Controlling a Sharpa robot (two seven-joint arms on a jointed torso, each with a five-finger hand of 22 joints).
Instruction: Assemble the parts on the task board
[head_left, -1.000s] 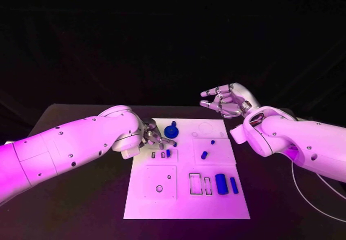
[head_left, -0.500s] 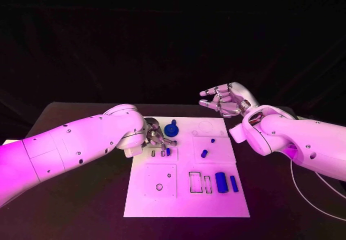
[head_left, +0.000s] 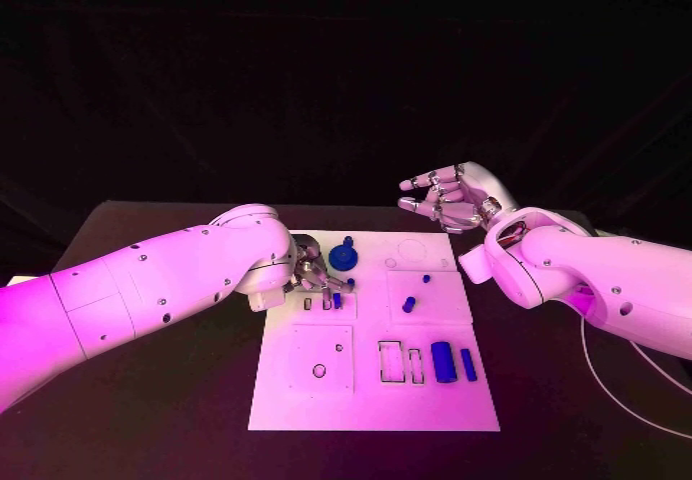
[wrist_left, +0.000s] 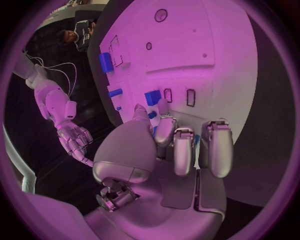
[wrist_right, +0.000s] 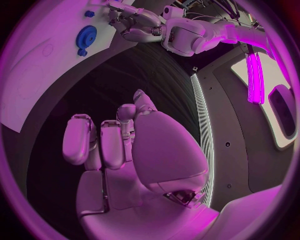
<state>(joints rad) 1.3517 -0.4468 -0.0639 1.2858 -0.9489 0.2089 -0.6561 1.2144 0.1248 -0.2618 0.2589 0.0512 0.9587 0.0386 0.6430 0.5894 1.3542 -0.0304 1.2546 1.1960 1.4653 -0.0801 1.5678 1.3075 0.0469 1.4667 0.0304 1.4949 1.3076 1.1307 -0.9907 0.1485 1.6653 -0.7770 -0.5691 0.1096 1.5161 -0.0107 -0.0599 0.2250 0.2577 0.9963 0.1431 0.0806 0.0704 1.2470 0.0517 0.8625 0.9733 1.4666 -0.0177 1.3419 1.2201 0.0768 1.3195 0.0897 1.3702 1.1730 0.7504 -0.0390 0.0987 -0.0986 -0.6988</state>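
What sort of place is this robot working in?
Probably a robotics lab or demo booth: a black table against dark drapes, a white task board with cut-out slots and small blue parts, and two white arms with silver hands under coloured lighting.

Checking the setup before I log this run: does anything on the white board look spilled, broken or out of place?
Nothing stands out. The white task board lies flat and square on the black table; the small blue parts rest on it, none spilled onto the table. The left hand works over it.
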